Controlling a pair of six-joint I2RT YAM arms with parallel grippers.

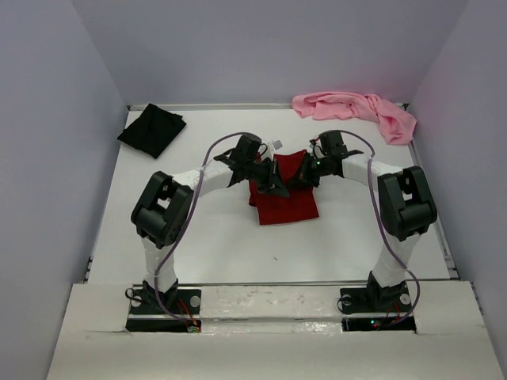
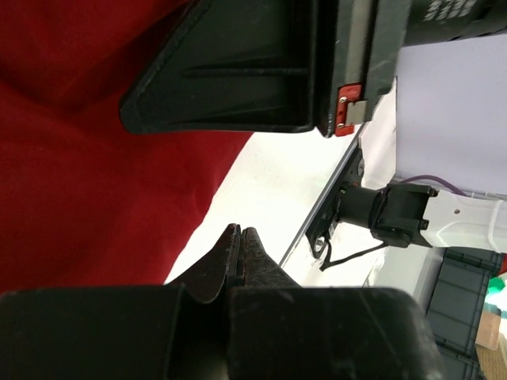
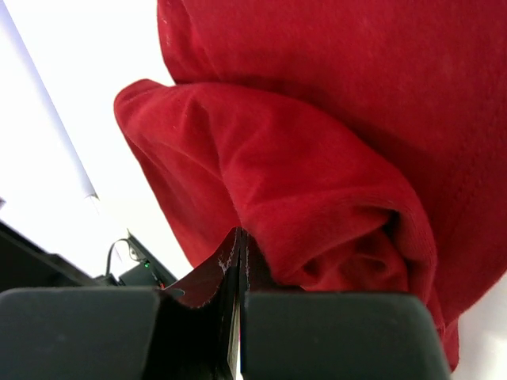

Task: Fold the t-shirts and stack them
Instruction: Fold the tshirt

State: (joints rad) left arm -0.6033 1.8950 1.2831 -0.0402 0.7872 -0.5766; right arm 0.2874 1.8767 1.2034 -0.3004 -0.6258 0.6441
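On the counter [image 1: 222, 237], centred, the dark red t-shirt [image 1: 285, 204] is laid with its long axis near-to-far, trailing from both pincers toward the arm bases. The right pincer [image 1: 305, 176] is clenched on a bunched fold at the far edge. The left pincer [image 1: 273, 186] is clenched beside it, equally near, its hold on cloth unconfirmed. The black t-shirt [image 1: 152, 129] and pink t-shirt [image 1: 356, 109] are noted at the far corners.

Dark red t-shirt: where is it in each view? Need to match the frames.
Top external: dark red t-shirt lies at the centre of the table.
Left wrist: it fills the left half of the picture.
Right wrist: a bunched fold fills the centre and right.
Shared landmark: the white table bordering the cloth.
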